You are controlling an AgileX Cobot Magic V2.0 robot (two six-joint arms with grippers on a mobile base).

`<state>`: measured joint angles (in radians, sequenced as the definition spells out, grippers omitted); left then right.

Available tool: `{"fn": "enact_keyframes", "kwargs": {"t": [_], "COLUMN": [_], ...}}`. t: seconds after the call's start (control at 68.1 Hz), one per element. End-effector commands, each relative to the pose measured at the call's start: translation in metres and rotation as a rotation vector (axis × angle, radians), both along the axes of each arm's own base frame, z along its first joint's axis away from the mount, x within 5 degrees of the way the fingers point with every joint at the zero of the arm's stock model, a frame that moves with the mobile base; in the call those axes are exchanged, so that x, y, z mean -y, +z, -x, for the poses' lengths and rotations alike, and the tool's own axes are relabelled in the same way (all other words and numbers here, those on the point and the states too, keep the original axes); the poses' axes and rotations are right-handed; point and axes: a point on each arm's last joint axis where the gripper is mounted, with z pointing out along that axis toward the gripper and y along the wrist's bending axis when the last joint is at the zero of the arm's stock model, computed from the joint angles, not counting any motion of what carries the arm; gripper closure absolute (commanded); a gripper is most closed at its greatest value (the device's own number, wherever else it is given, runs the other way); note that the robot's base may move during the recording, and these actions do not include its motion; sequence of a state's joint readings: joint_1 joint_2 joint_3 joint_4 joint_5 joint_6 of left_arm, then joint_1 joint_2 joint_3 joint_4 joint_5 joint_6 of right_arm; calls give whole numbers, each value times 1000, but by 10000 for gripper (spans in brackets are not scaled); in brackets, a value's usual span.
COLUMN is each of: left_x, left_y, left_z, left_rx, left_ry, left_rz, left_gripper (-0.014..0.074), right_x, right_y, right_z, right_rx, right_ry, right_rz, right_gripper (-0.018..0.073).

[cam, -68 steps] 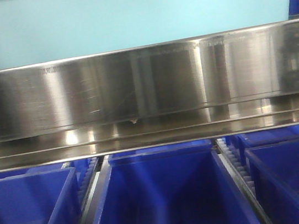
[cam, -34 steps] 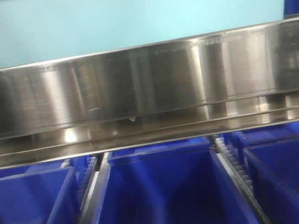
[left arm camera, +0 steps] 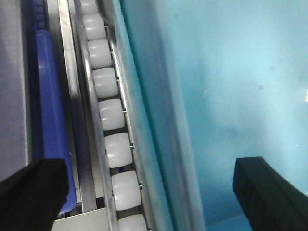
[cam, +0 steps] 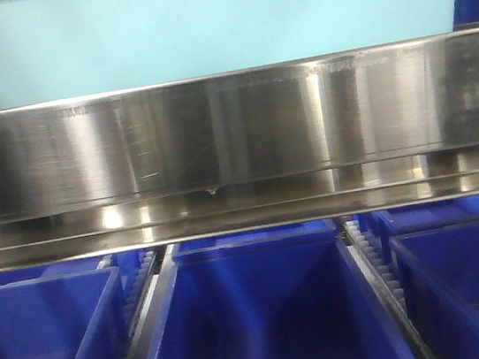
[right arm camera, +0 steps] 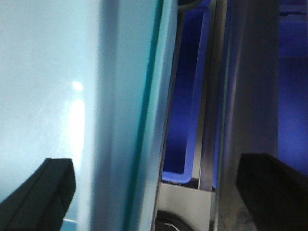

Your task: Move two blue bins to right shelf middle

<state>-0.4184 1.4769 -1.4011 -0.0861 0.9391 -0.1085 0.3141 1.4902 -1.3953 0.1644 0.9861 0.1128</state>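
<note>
Two claws are at work, and both stand wide apart, clamped on nothing. The left claw (left arm camera: 149,197) straddles one side wall of the pale blue bin (left arm camera: 231,72), with one black finger inside the tub and one outside by the track of white rollers (left arm camera: 109,115). The right claw (right arm camera: 156,192) straddles the opposite wall the same way. Only one pale tub can be made out; whether a second is nested in it I cannot tell. The bin sits on the shelf tier just behind the shiny front rail (cam: 232,127), above a row of dark-blue crates (cam: 259,319). I judge the step to be the handling of the bin at the shelf, with no grip made. The views do not settle whether this tier is its source or its goal. If a lift is next, both claws must close on the walls together and raise the bin level, clear of the rail. If it is placed for good, they must rise straight off the rim.
</note>
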Motion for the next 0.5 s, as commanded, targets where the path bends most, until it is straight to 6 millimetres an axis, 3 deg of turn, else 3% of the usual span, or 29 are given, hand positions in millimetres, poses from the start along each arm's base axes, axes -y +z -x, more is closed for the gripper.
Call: {"fn": "enact_keyframes", "kwargs": {"t": [0.0,0.073,0.147,0.367,0.411,0.485], "left_x": [0,0,0,0,0,0], "left_y": [0,0,-1,-4,-4,-4], "left_z": [-2,-1,0,4,5,5], "left_rx": [1,-5,-28,-76,-84,-86], "left_ry": [13,13,11,6,5,4], "left_rz": [24,21,23,18,14,13], "left_gripper": [12,64,183,691,706,708], "right_x": [1,1,1,1,1,1], "right_y": [-8,-9,-9,-9,-9,-8], "right_z": [-1,-1,-1,-1,-1,-1], "right_rx": [-7,-9,-6,-8,-8,-6], "right_ry": [1,1,1,1,1,1], "right_rz": [14,14,14,11,11,9], "right_gripper": [0,25,113,634,725,713]}}
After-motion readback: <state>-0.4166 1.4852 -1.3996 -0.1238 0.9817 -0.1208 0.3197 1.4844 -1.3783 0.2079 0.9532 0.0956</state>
